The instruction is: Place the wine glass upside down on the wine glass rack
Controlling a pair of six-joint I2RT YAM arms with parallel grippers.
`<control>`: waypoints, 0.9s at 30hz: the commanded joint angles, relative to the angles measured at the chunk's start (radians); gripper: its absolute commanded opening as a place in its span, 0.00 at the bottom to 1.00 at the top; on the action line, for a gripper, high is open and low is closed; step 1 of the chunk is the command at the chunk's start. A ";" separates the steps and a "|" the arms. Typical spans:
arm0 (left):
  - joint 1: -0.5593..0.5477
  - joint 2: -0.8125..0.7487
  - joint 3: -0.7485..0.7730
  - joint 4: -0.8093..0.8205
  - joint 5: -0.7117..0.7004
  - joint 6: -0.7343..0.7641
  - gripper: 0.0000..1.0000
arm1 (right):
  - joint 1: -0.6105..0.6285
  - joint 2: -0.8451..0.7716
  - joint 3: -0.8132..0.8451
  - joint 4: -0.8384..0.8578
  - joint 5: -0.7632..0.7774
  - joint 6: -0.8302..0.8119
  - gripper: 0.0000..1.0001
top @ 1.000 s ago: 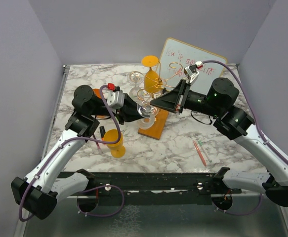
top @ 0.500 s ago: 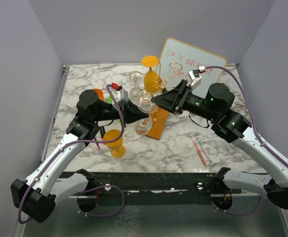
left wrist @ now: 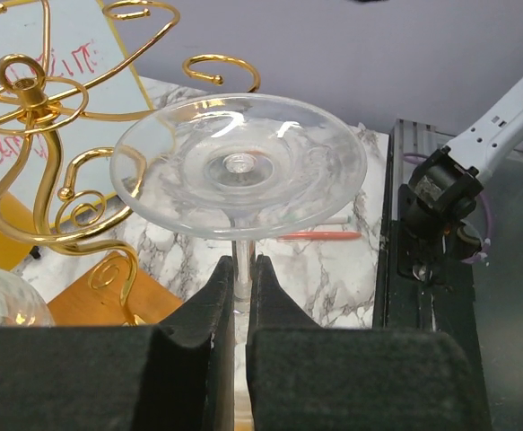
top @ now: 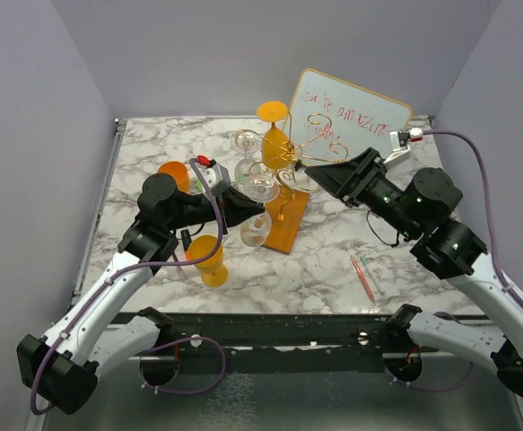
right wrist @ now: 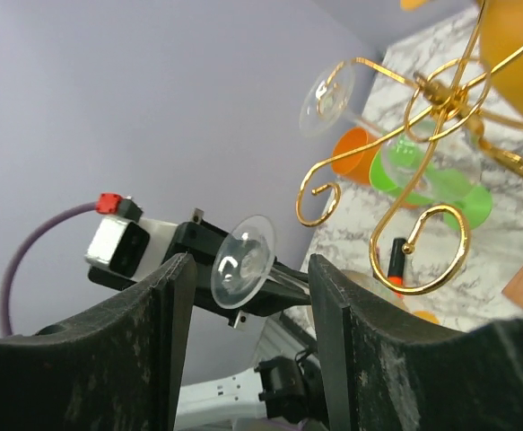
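A clear wine glass (top: 256,232) hangs upside down just left of the wine glass rack (top: 302,154), a gold wire stand on an orange-brown wooden base. My left gripper (top: 257,208) is shut on its stem. In the left wrist view the glass's round foot (left wrist: 239,166) spreads above my left gripper (left wrist: 241,266), with the rack's scrolls (left wrist: 28,90) to the left. My right gripper (top: 319,175) stands open to the right of the rack, holding nothing. In the right wrist view the glass's foot (right wrist: 243,260) shows between the spread jaws of my right gripper (right wrist: 248,274), apart from both.
An orange glass (top: 274,135) and a clear glass (top: 246,142) hang on the rack. An orange glass (top: 209,256) stands at the front left, an orange cup (top: 173,172) behind it. A whiteboard (top: 346,112) leans at the back. Pens (top: 362,274) lie right.
My right gripper has opened, let go of the glass and drawn back to the right. My left gripper has shut on the stem and now holds the glass alone.
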 commanded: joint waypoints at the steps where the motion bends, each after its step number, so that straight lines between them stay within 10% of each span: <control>1: -0.001 0.050 -0.007 0.158 0.009 -0.086 0.00 | -0.001 -0.081 -0.012 -0.032 0.182 -0.087 0.58; 27: -0.050 0.236 -0.001 0.324 -0.216 -0.234 0.00 | -0.001 -0.116 -0.033 -0.017 0.230 -0.111 0.58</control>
